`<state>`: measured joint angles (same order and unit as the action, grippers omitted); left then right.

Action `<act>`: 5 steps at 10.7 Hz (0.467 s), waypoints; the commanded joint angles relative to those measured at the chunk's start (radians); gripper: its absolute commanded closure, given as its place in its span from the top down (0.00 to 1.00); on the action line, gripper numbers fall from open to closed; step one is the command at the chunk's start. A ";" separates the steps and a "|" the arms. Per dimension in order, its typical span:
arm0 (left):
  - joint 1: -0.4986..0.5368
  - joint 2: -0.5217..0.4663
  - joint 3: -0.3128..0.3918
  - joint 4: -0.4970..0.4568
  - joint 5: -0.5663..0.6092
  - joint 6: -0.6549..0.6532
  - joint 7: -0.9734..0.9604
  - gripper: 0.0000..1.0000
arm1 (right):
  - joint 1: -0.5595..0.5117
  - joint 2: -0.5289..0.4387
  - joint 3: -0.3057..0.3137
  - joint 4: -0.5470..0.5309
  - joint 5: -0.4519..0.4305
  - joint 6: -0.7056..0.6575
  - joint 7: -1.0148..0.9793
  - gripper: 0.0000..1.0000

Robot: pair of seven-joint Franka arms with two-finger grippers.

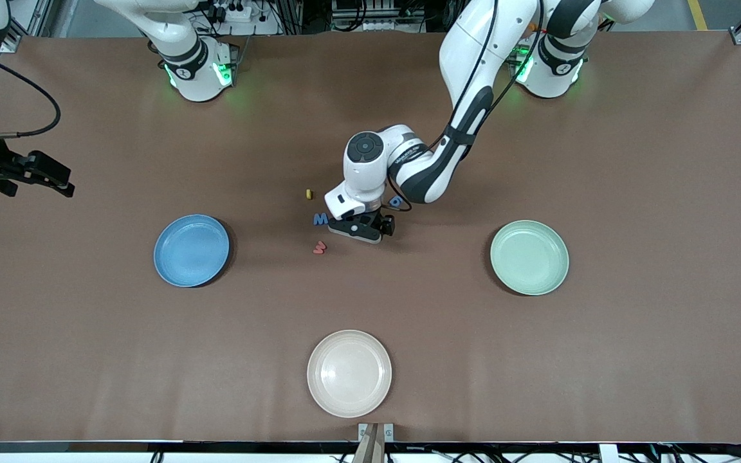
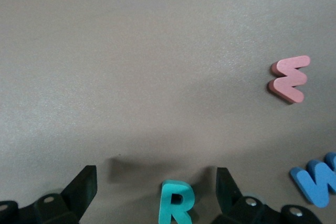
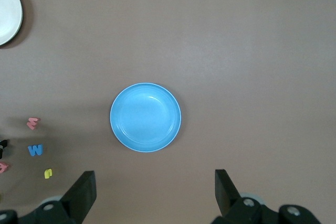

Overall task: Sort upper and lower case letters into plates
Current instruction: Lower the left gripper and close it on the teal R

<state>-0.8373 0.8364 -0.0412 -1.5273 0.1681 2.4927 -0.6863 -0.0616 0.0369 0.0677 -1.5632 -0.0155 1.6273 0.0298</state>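
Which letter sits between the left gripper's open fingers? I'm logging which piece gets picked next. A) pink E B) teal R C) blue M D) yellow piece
B: in the left wrist view the teal R lies between the left gripper's open fingers, with the pink letter and the blue letter off to one side.

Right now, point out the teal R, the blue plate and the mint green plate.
teal R (image 2: 177, 201): left wrist view, on the letter's upper body.
blue plate (image 1: 191, 250): front view, on its bare centre.
mint green plate (image 1: 529, 257): front view, on its bare centre.
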 commanded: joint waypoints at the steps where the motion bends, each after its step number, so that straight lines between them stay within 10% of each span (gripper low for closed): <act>1: -0.002 0.015 0.003 0.016 0.022 -0.014 0.005 0.86 | -0.017 -0.020 0.009 -0.018 0.015 -0.009 0.006 1.00; 5: -0.009 0.015 0.003 0.015 0.016 -0.083 0.001 0.67 | -0.015 -0.020 0.009 -0.018 0.015 -0.010 0.007 1.00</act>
<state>-0.8412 0.8406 -0.0417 -1.5196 0.1682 2.4393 -0.6863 -0.0616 0.0370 0.0678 -1.5637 -0.0152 1.6213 0.0304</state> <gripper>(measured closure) 0.335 0.000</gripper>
